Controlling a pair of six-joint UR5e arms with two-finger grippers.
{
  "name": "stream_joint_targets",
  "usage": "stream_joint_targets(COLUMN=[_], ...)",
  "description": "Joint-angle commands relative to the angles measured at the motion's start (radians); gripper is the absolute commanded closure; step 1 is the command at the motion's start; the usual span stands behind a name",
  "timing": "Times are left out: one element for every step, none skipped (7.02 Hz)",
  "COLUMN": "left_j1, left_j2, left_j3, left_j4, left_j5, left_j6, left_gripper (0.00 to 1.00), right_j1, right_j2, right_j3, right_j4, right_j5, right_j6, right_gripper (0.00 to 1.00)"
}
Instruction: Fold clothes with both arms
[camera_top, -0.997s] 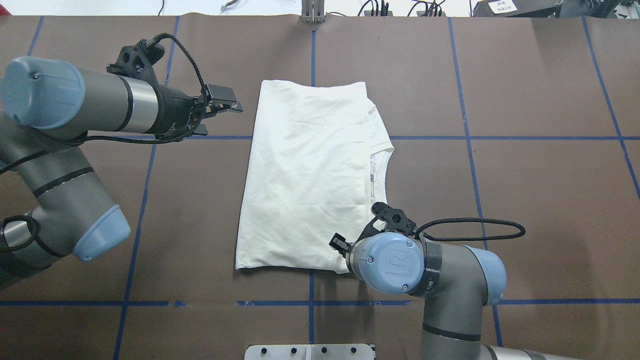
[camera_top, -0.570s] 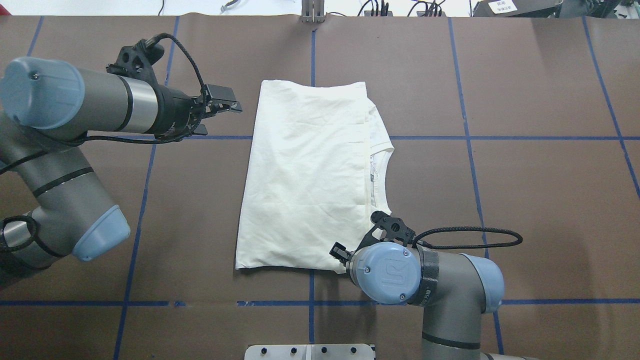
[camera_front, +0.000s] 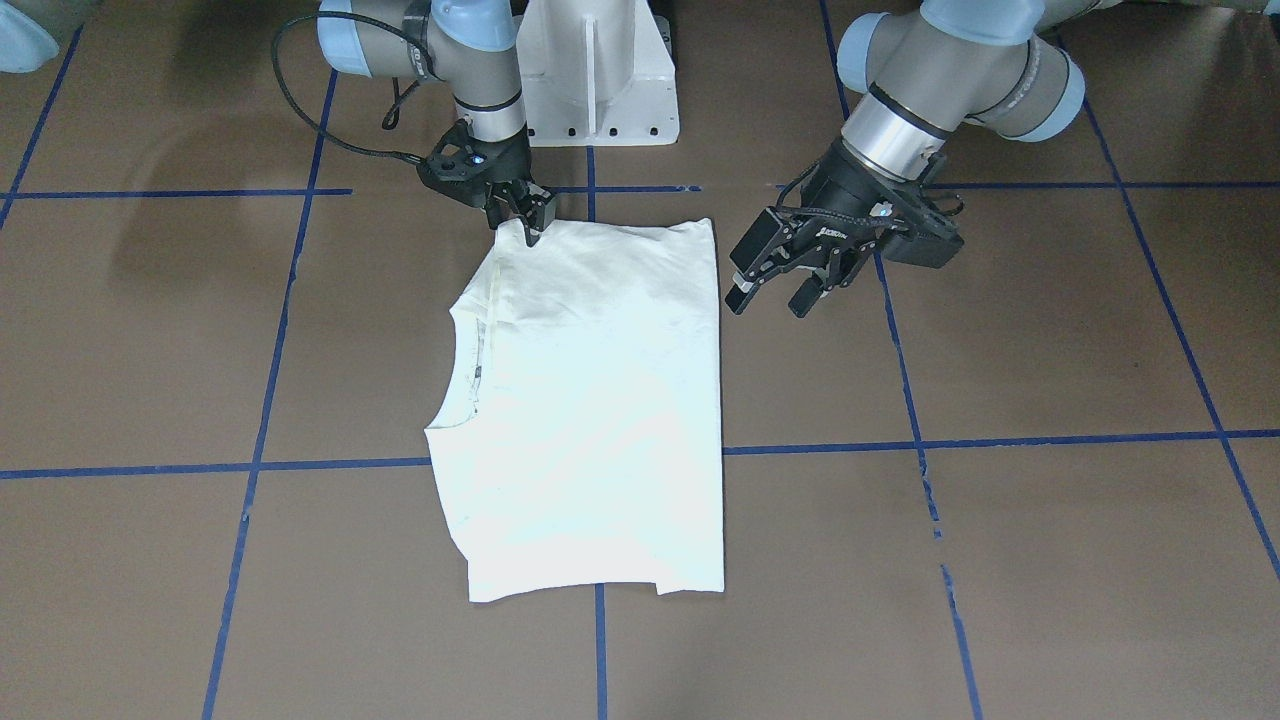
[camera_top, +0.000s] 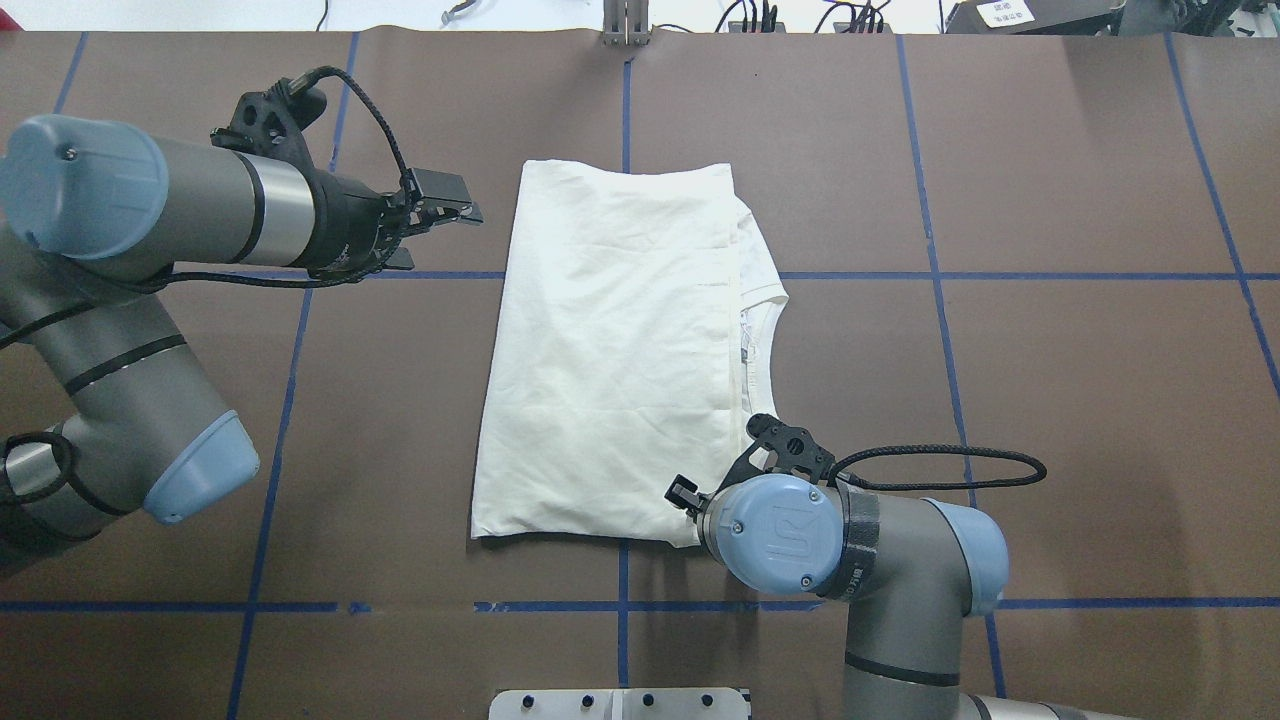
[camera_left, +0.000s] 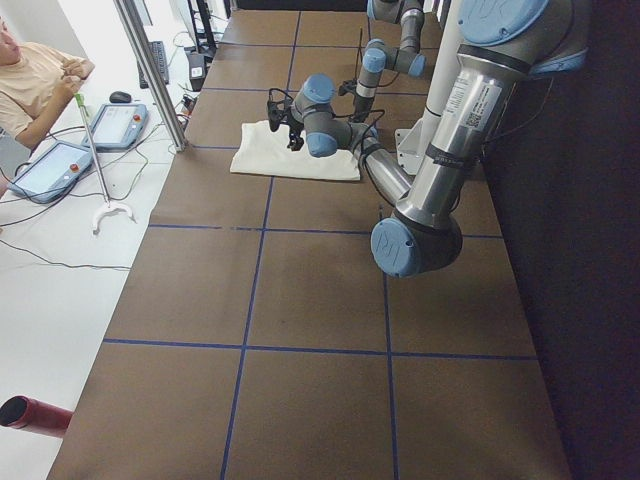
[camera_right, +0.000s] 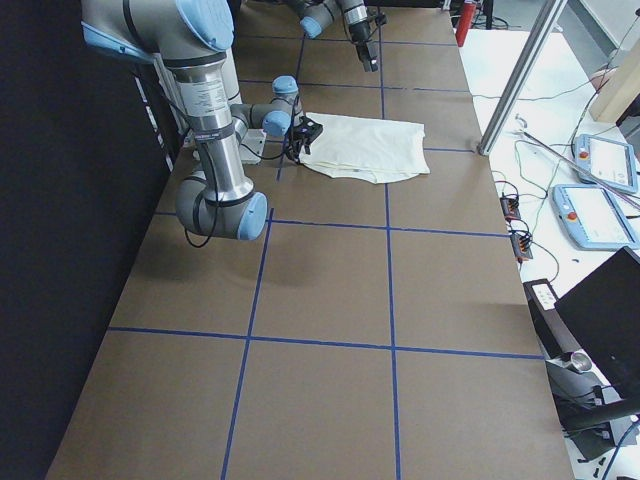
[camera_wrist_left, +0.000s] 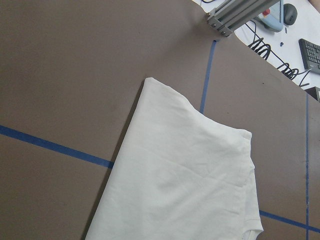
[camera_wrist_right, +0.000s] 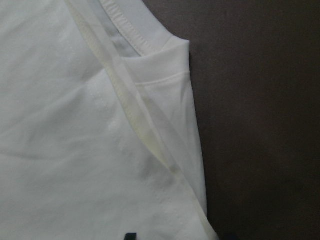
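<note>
One shirt is seen on the table, folded to a rough rectangle with its plain cream-white side up. It is laid flat about midway between the table's left and right ends, somewhat nearer the far edge than the robot-side edge. The collar is turned toward the right end and a fold toward the left end. One folded layer is stacked over the collar side, and a strip of the lower layer is left showing past it.

Right gripper is pointed down at the shirt corner nearest the robot-side edge and right end, at the shoulder beside the collar. Contact with the cloth is shown in the front view. In the right wrist view two dark fingertips are seen apart at the bottom of the picture, with the folded shirt edge between them. The pincer is therefore read as apart, straddling that edge.

Left gripper is held above bare table on the left-end side of the shirt, just beside the fold and off the cloth. Its fingers are spread wide. Its position along the fold cannot be fixed, since the overhead and front views disagree. In the left wrist view the shirt's far left-end corner is framed, with a blue tape line and a metal post at the far edge.

The white base is fixed at the robot-side edge.
</note>
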Motion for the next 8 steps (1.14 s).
stream_joint_targets(left_j1=[0.000,0.000,0.000,0.000,0.000,0.000,0.000,0.000], left_j2=[0.000,0.000,0.000,0.000,0.018,0.031,0.032,0.031], left_j3=[-0.002,-0.003,-0.006,-0.009,-0.024,-0.038,-0.038,-0.038], left_j4=[0.000,0.000,0.002,0.002,0.005,0.005,0.005,0.005], left_j5=[0.000,0.000,0.000,0.000,0.000,0.000,0.000,0.000], left_j6=[0.000,0.000,0.000,0.000,0.000,0.000,0.000,0.000], left_gripper=[0.00,0.00,0.00,0.00,0.00,0.00,0.00,0.00], right_j1=[-0.002,-0.002,-0.004,-0.002,-0.004,-0.004,-0.002,0.002], right_j2=[-0.009,-0.015,-0.017,-0.015,-0.015,-0.015,-0.015,-0.012], right_j3=[-0.001,-0.002,-0.002,-0.002,-0.001,-0.001,-0.001,0.002], right_j4=[-0.001,-0.001,-0.001,-0.001,-0.001,0.000,0.000,0.002], right_j5=[0.000,0.000,0.000,0.000,0.002,0.002,0.003,0.003], right_j6=[0.011,0.014,0.016,0.016,0.014,0.014,0.000,-0.003], right_gripper=[0.46,0.49,0.53,0.79,1.00,1.00,1.00,1.00])
